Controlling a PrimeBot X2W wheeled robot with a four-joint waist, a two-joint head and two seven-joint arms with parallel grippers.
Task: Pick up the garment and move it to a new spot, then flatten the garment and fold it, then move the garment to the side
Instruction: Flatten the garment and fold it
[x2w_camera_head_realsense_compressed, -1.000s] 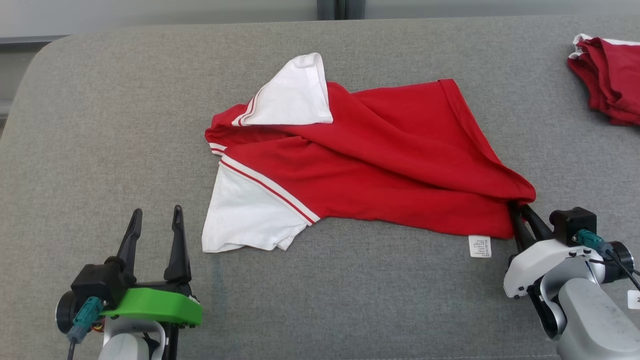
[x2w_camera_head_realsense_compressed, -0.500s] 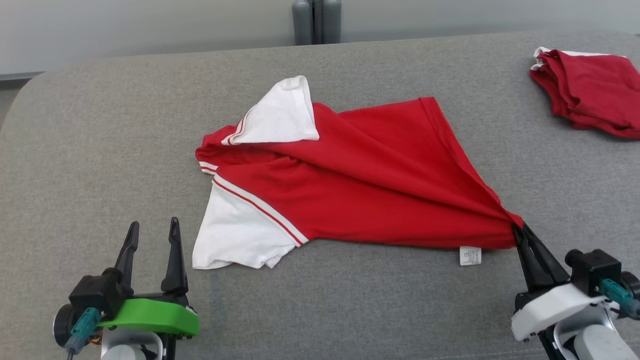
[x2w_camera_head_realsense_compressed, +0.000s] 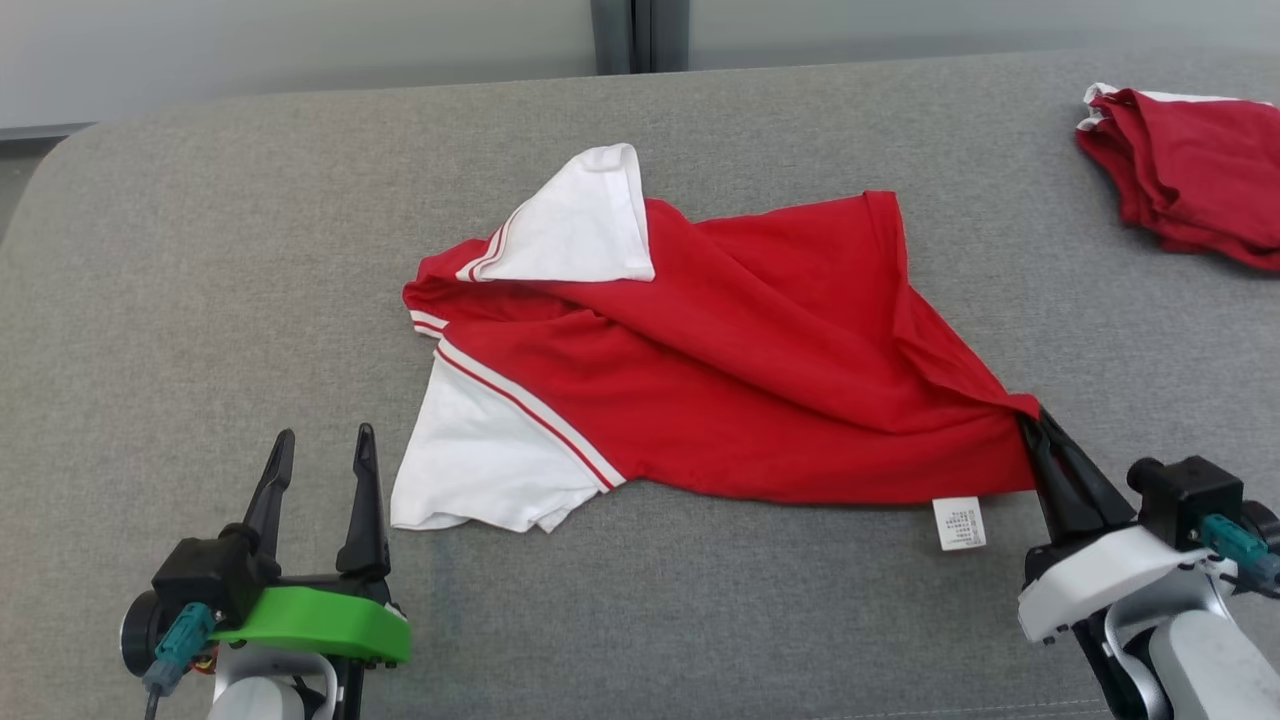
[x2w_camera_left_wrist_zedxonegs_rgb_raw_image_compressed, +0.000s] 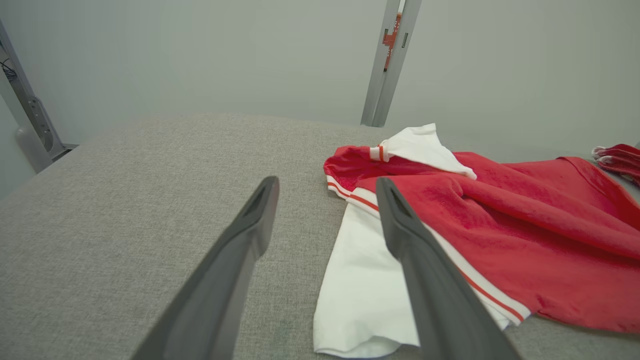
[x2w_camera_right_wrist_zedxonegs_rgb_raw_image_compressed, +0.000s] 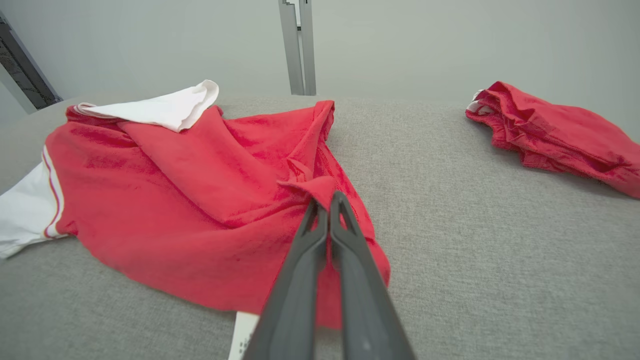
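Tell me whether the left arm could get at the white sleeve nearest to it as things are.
Probably yes. The left gripper stands open just beside the white sleeve, with only bare grey surface between them and nothing lying across the way.

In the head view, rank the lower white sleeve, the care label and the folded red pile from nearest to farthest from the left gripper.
From the left gripper:
1. lower white sleeve, just to its right.
2. care label, near edge, right side.
3. folded red pile, far right corner.
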